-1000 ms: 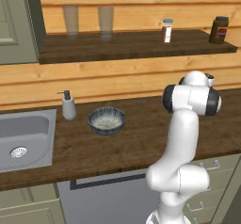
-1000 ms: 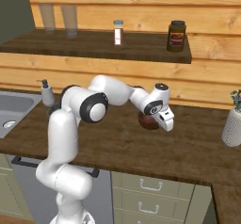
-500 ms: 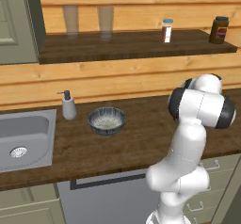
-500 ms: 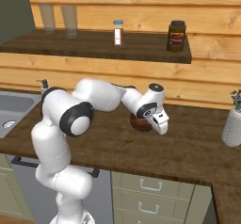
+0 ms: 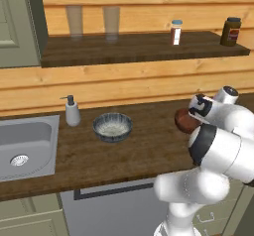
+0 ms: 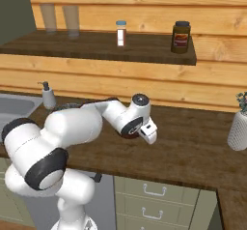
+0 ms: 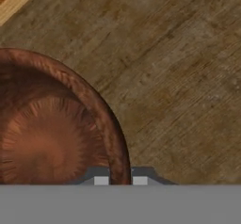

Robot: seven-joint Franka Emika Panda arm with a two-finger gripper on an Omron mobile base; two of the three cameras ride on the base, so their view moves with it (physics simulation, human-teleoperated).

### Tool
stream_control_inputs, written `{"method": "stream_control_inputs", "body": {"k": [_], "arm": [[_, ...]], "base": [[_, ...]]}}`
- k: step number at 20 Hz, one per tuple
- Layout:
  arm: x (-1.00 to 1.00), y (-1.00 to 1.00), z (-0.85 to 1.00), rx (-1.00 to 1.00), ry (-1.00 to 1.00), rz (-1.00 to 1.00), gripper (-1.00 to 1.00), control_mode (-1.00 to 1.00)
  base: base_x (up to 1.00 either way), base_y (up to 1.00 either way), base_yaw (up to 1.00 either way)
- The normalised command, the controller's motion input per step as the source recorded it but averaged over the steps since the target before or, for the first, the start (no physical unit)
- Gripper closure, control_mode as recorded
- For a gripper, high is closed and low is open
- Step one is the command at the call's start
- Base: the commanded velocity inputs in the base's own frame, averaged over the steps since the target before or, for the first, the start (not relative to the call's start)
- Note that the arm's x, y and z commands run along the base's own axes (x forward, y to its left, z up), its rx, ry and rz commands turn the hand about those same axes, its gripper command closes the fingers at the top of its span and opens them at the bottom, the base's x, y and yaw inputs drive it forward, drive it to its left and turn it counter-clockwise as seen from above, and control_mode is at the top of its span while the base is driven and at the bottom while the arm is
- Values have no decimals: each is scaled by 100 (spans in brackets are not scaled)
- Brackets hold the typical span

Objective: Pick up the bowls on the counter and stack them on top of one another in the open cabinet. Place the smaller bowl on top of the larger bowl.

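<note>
Here, starting at the left of the left base view, we see the grey-green cabinet door (image 5: 19, 24) beside the open cabinet (image 5: 139, 49), whose dark shelf carries two clear glasses (image 5: 93, 21), a small white bottle (image 5: 175, 32) and a dark jar (image 5: 231, 31). Below, the counter (image 5: 99, 155) holds the steel sink (image 5: 25, 148), then a soap dispenser (image 5: 72, 111) just beside it, then the larger bowl (image 5: 112, 126), ribbed and grey-blue, sitting upright on the wood, apart from the dispenser. Further right we find the smaller bowl (image 5: 185, 121), reddish-brown, at the end of the arm near the counter's back part; whether it is lifted clear of the worktop we cannot tell.

In the hand view the gripper (image 7: 120, 180) has its two tips pinching the rim of the smaller bowl, one tip inside the wall and one outside, so the bowl hangs to the left of the tips over the wood grain.

In the right base view the white arm bends across the counter with the hand low over the dark bowl, and at the far right a pale vase (image 6: 240, 127) with a sprig stands on the worktop.
</note>
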Motion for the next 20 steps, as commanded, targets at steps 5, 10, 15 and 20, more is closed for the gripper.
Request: {"method": "stream_control_inputs", "body": {"k": [5,10,15,20], "arm": [[-47,88,65,-6,-11,24,100,-100],[-30,75,27,0,-29,13,100,-100],[0,67,37,0,-19,7,100,-100],[6,55,70,-4,5,4,100,-100]], "base": [[0,0,0],[0,0,0],[0,0,0],[0,0,0]]}}
